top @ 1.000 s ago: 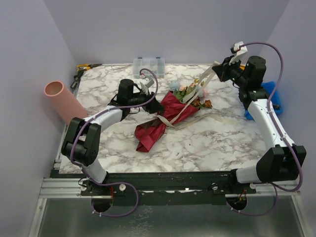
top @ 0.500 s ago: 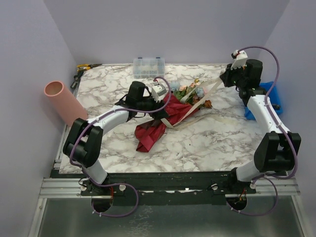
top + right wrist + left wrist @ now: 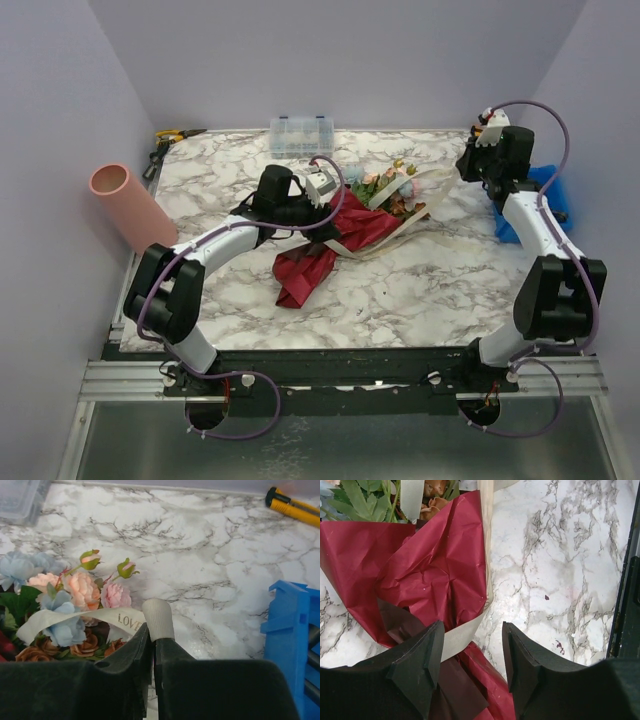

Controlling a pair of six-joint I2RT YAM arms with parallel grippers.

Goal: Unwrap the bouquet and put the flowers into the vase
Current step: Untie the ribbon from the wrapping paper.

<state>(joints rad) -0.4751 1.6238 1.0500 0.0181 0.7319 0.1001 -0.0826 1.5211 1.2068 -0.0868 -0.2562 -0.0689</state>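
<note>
Slackening, the ribbon (image 3: 75,616) has dropped; left hand (image 3: 471,632) half open, grip of right hand (image 3: 152,632) unclear.

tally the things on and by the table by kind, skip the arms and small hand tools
wrapped bouquet: 1
beige ribbon: 1
salmon-pink vase: 1
clear plastic box: 1
blue bin: 1
total: 5

High rear view over the whole table (image 3: 420,290), two close wrist views, the bouquet (image 3: 345,230) common to all three
</note>
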